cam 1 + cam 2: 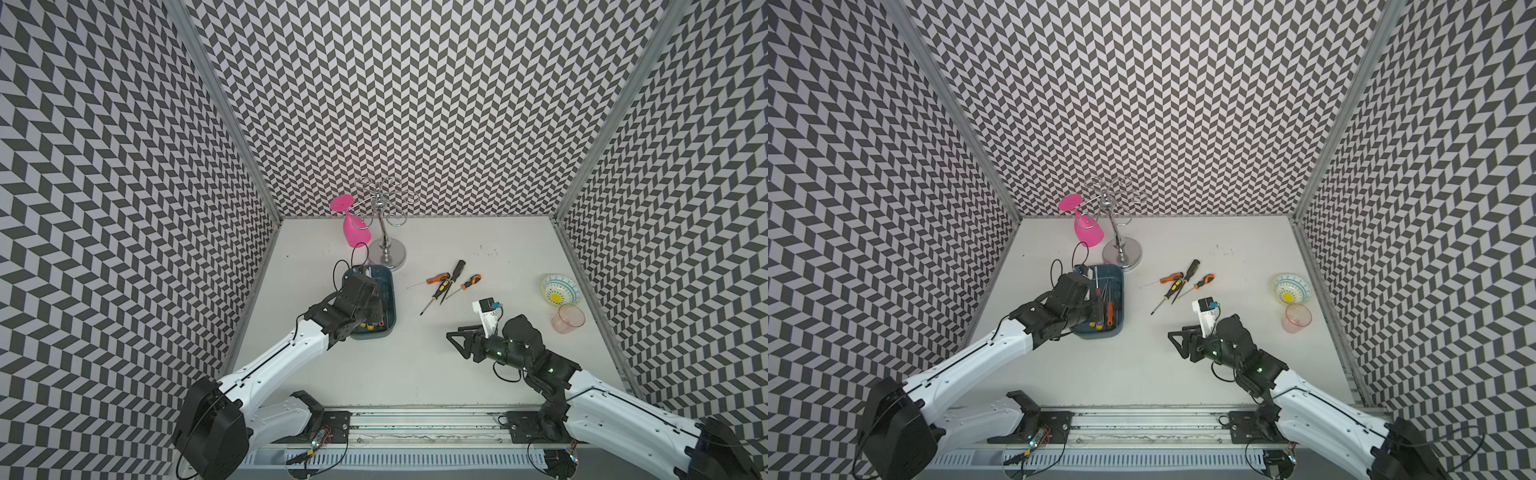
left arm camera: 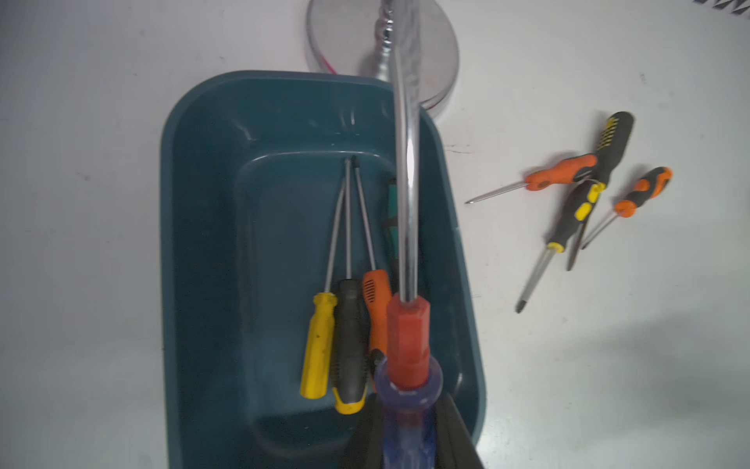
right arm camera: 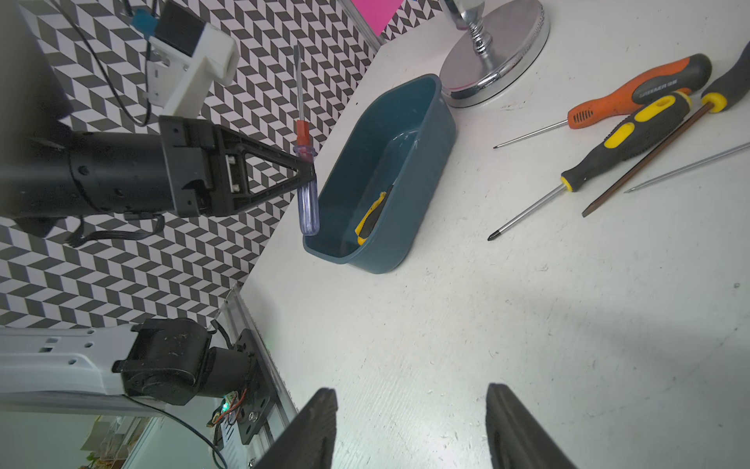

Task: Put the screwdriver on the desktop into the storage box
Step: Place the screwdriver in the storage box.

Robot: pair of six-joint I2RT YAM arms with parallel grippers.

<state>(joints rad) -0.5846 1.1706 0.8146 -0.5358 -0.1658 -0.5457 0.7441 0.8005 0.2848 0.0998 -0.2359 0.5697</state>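
Left jaws pinch a blue-handled screwdriver (image 3: 308, 211) over the storage box (image 3: 389, 235), right jaws spread empty; the drop seems in hand: lower it, then release.

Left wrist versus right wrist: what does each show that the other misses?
Left wrist only: the orange-handled screwdriver lying in the storage box. Right wrist only: the left hand from outside, shut on the blue-handled screwdriver, and the open right hand. Both: the box, that held screwdriver, the chrome stand base, loose screwdrivers on the desktop.
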